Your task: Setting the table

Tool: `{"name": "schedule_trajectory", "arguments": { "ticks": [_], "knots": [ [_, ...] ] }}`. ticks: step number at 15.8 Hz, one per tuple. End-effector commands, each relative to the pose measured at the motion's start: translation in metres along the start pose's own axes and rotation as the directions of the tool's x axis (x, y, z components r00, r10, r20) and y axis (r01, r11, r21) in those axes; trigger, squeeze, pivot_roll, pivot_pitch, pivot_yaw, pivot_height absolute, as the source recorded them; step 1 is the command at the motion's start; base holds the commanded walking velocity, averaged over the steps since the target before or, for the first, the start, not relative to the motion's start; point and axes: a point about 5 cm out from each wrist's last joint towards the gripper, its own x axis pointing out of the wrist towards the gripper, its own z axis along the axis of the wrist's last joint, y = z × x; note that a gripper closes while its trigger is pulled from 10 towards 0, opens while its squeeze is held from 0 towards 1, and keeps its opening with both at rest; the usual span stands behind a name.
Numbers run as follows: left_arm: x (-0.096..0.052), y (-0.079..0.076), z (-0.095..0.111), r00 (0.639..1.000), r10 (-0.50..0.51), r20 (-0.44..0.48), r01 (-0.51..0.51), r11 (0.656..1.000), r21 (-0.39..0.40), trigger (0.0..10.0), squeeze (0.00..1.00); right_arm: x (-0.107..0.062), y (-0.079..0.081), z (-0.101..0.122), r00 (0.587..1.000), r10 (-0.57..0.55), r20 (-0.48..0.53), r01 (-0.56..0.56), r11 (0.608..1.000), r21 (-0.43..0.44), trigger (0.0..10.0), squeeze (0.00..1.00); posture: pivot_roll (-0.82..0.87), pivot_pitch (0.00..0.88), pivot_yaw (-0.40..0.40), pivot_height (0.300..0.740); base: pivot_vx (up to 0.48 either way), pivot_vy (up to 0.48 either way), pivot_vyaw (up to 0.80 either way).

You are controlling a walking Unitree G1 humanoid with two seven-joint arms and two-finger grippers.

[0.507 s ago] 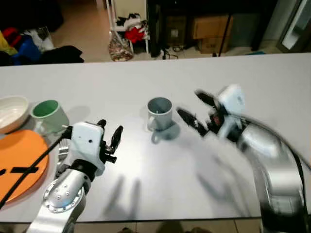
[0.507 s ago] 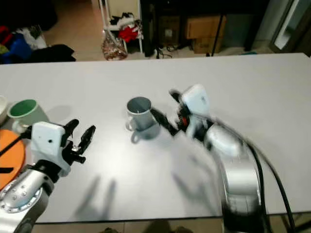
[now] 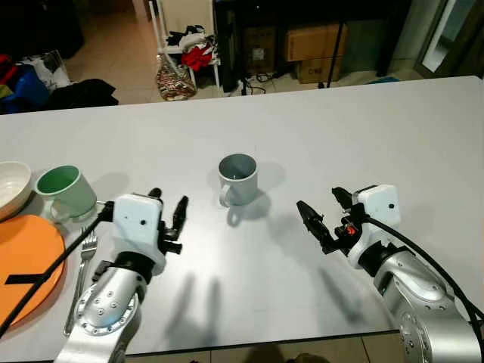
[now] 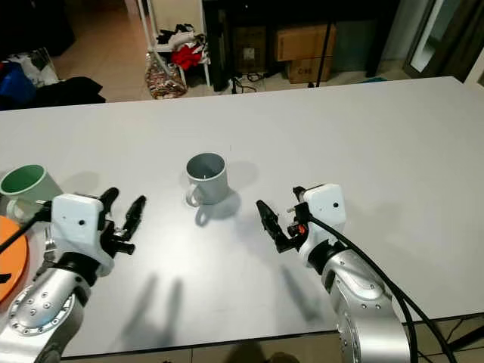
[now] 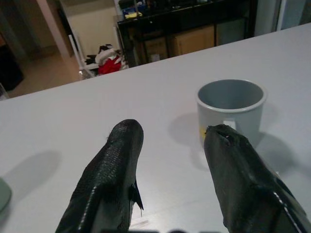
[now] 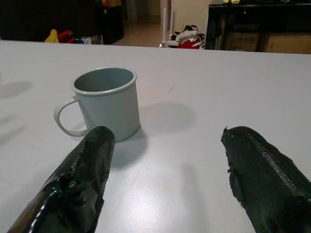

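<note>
A grey mug [image 3: 239, 178] stands upright in the middle of the white table [image 3: 363, 128], its handle turned toward the near-left. My right gripper [image 3: 318, 199] hovers open to the right of it, well apart, fingers pointing at the mug [image 6: 106, 99]. My left gripper [image 3: 170, 198] is open and holds nothing, a hand's width left of the mug [image 5: 232, 104] and nearer the table's front. At the left sit a green mug [image 3: 66, 192], an orange plate [image 3: 23, 265], a white bowl [image 3: 11, 189] and a fork [image 3: 79, 276].
A black cable [image 3: 45, 265] runs from my left arm across the orange plate. Beyond the table's far edge are a rack with clothes [image 3: 189, 53], cardboard boxes [image 3: 318, 45] and bags on the floor. The table's right half is bare.
My right gripper has drawn back from beside the grey mug, toward the table's near edge. The view has shifted slightly. The left gripper and the mug have stayed where they were.
</note>
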Motion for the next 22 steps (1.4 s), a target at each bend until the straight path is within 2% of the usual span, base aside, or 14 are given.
{"name": "schedule_trajectory", "arguments": {
  "ticks": [1,7,13,16,18,20,22],
  "knots": [
    [0.0,0.002,-0.003,1.0,0.018,-0.011,-0.018,1.0,0.012,10.0,0.0,0.001,0.002,0.0,1.0,0.012,-0.004,-0.012,1.0,0.009,10.0,0.0,-0.13,0.0,0.079,0.74,-0.255,0.0,0.0],
    [-0.002,0.002,-0.005,0.999,0.027,-0.019,-0.027,1.0,0.012,10.0,0.0,0.005,0.006,-0.01,0.999,0.042,-0.029,-0.041,0.998,0.04,10.0,0.0,-0.1,0.0,0.065,0.74,-0.286,0.0,0.0],
    [-0.004,0.004,-0.004,0.999,0.027,-0.022,-0.027,0.999,0.022,10.0,0.0,0.01,0.01,-0.011,0.999,0.044,-0.023,-0.042,0.996,0.08,10.0,0.0,-0.1,0.0,0.072,0.74,-0.296,0.0,0.0],
    [-0.002,0.007,-0.004,0.999,0.032,-0.024,-0.031,0.999,0.026,10.0,0.0,0.011,0.011,-0.011,0.999,0.036,-0.018,-0.035,0.998,0.06,10.0,0.0,-0.1,0.0,0.07,0.74,-0.292,0.0,0.0],
    [-0.002,0.009,-0.004,0.999,0.043,-0.023,-0.042,0.999,0.026,10.0,0.0,0.011,0.013,-0.012,0.999,0.048,-0.02,-0.047,0.996,0.08,10.0,0.0,-0.09,0.0,0.07,0.74,-0.291,0.0,0.0],
    [-0.004,0.01,-0.003,0.999,0.05,-0.017,-0.05,0.998,0.023,10.0,0.0,0.012,0.015,-0.011,0.998,0.059,-0.019,-0.058,0.996,0.074,10.0,0.0,-0.09,0.0,0.071,0.74,-0.139,0.0,0.7],
    [-0.009,0.008,-0.004,0.998,0.054,-0.016,-0.054,0.998,0.022,10.0,0.0,0.013,0.022,-0.013,0.99,0.137,-0.028,-0.136,0.989,0.052,10.0,0.0,-0.08,0.0,0.068,0.74,0.0,0.0,0.8]
  ]
}}
